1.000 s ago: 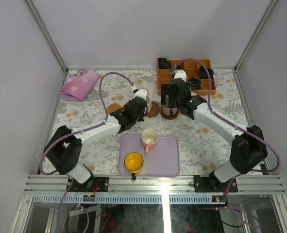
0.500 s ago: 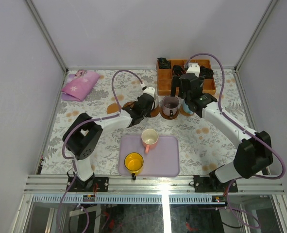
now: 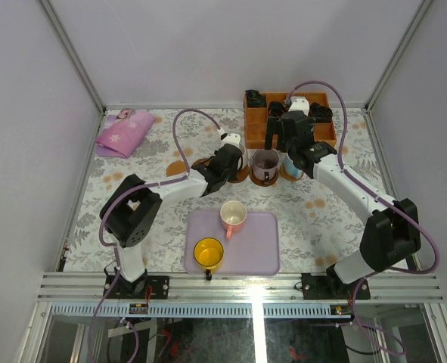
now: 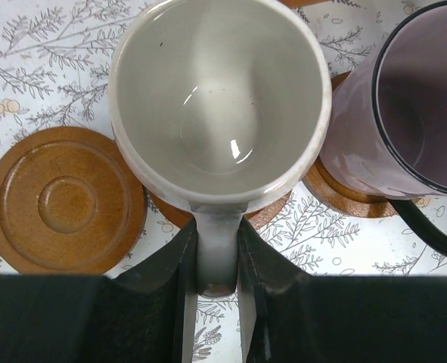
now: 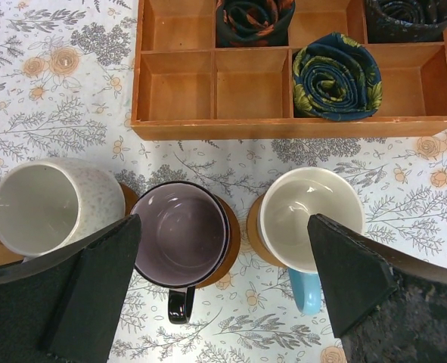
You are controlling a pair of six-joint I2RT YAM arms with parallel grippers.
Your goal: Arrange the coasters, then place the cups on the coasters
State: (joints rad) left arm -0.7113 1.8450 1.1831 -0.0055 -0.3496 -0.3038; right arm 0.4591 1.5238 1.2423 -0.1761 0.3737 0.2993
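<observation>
My left gripper (image 4: pixel 218 253) is shut on the handle of the cream-white cup (image 4: pixel 219 98), which sits over a brown coaster (image 4: pixel 277 213). An empty coaster (image 4: pixel 64 198) lies just left of it. To its right the purple-grey cup (image 5: pixel 184 233) stands on its own coaster (image 5: pixel 231 249), and the light blue cup (image 5: pixel 310 218) stands on another coaster (image 5: pixel 253 227). My right gripper (image 5: pixel 223 291) hangs open above those two cups, holding nothing. The pink cup (image 3: pixel 233 215) and the yellow cup (image 3: pixel 208 253) stand on the lavender tray (image 3: pixel 265 253).
The orange-brown compartmented box (image 5: pixel 185 125) with rolled cloths stands just behind the cups. A pink folded cloth (image 3: pixel 125 132) lies at the back left. Both arms reach over the middle of the flowered tablecloth.
My left arm has carried the cream-white cup right to the coaster beside the purple-grey cup. My right gripper has pulled back from the purple-grey cup toward the box.
</observation>
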